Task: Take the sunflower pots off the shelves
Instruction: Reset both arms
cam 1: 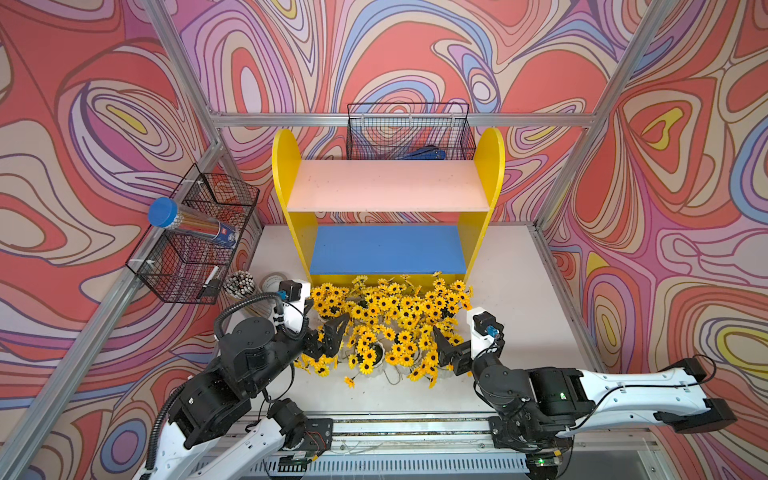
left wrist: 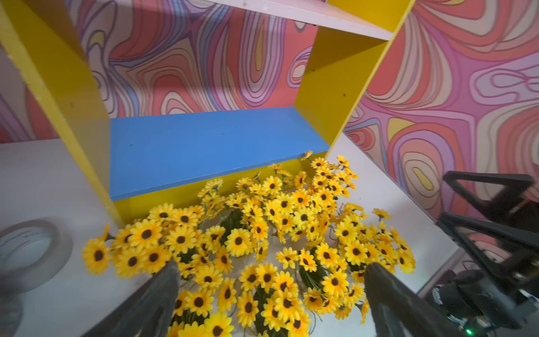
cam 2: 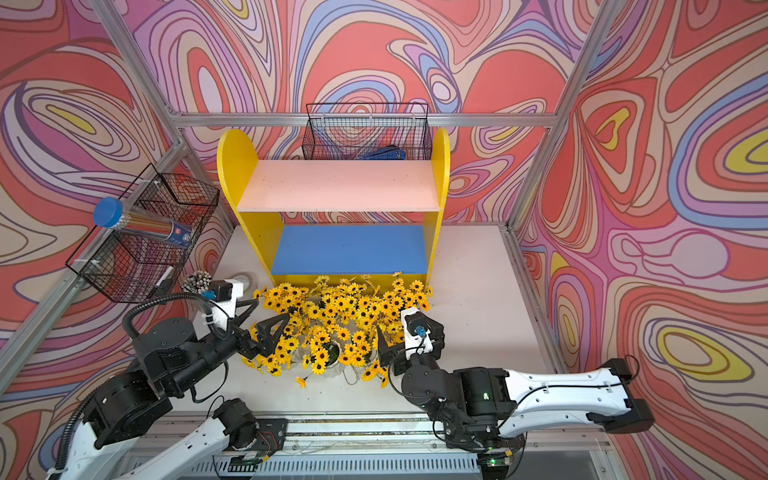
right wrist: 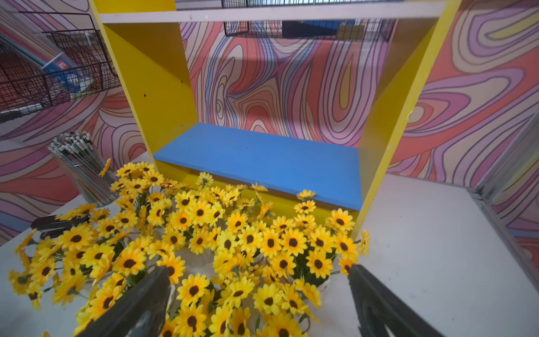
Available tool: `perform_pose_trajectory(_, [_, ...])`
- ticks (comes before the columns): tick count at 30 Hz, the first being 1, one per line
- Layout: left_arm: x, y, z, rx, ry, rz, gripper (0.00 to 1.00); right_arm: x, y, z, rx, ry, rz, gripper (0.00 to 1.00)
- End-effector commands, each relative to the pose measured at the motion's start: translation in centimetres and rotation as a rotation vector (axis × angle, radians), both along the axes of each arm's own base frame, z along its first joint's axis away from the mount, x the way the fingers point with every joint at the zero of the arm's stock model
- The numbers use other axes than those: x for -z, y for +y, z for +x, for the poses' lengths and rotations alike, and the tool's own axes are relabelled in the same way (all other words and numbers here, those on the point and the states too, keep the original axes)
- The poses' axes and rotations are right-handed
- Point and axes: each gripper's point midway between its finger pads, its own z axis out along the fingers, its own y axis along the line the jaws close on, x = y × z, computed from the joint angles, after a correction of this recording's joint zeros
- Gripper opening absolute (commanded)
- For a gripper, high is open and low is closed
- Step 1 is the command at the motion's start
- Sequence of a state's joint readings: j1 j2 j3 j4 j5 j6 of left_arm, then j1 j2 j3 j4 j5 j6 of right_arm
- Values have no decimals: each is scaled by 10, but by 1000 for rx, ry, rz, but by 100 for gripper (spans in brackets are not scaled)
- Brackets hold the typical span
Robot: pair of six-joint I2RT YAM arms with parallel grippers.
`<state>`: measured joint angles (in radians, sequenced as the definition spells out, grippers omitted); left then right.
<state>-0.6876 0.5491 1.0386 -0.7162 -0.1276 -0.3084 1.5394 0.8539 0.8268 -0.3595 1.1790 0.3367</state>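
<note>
The sunflower pots stand crowded together on the white table in front of the shelves, their yellow blooms hiding most of the white pots. The pink upper board and the blue lower board are both bare. My left gripper hovers open over the left side of the flowers, holding nothing. Over their right side, my right gripper is likewise open and holds nothing; blooms lie below its spread fingers.
A black wire basket on the left wall holds a blue-lidded pencil jar. Another wire basket hangs behind the shelves. A cup of pencils and a tape roll sit left of the flowers.
</note>
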Motion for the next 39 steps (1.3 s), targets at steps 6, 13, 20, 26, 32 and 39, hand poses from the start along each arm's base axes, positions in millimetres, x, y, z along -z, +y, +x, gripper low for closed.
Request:
perform_pose_trajectory(6, [14,52,38,-380,75,255,100,-38,14,16,209,-153,-326,98])
perform_pose_trajectory(13, [2,49,69,-425,-145,345,100,-46,-36,63,189,-116,-54,98])
perform_pose_trajectory(20, [32,94,118,-598,-115,260,100,-64,-106,112,351,-142,52,98])
perform_pose_trajectory(26, [90,127,152,-715,-114,300,100,-29,-135,145,409,-30,96,98])
perform_pose_trajectory(32, [148,147,161,-777,-56,318,100,1,-151,160,433,49,81,98])
perform_pose_trajectory(39, [134,175,158,-871,-109,249,100,35,-152,171,425,123,52,98])
